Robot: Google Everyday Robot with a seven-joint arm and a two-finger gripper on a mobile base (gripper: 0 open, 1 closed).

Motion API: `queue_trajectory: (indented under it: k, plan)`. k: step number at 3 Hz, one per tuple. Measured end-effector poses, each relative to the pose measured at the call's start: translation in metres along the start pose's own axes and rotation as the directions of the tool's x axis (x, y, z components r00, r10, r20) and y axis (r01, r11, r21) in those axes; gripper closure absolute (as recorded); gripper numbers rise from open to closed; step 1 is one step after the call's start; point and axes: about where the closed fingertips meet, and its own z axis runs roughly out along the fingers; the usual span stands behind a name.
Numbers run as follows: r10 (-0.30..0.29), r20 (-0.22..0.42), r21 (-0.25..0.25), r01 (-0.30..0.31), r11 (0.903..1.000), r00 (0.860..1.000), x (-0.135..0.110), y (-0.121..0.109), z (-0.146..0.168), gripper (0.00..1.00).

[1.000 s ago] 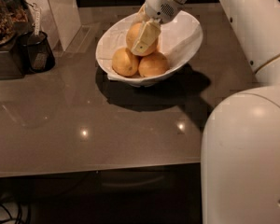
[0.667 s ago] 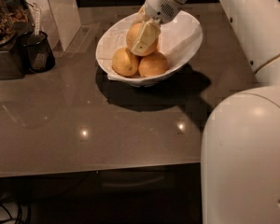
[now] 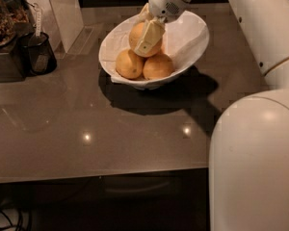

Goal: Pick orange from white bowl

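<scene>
The white bowl (image 3: 188, 37) stands at the back middle of the dark counter, tilted, with three yellow-orange fruits in it. The orange (image 3: 135, 32) is the topmost, resting on two smaller fruits, one at the left (image 3: 128, 64) and one at the right (image 3: 158, 66). My gripper (image 3: 140, 38) reaches down into the bowl from the upper right. Its cream near finger (image 3: 148, 36) lies across the orange's front right side, and the far finger is mostly hidden behind the fruit. The fingers are closed against the orange, which still sits on the other fruits.
A dark cup with a white utensil (image 3: 37, 52) and a dark appliance (image 3: 2, 42) stand at the left. A white wall corner (image 3: 62, 11) is behind them. My white arm and base (image 3: 260, 129) fill the right side. The counter's front edge (image 3: 96, 177) runs along the bottom.
</scene>
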Motion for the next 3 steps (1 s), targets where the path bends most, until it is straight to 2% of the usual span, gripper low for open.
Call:
queue_trajectory:
  k: [1, 2, 3]
  plan:
    - [-0.065, 0.065, 0.027, 0.063, 0.9976, 0.996, -0.021, 0.007, -0.021, 1.00]
    - [-0.117, 0.119, 0.065, 0.110, 0.9919, 0.986, -0.033, 0.023, -0.049, 1.00]
    - [-0.131, 0.177, 0.109, 0.113, 0.9876, 0.975, -0.033, 0.048, -0.074, 1.00]
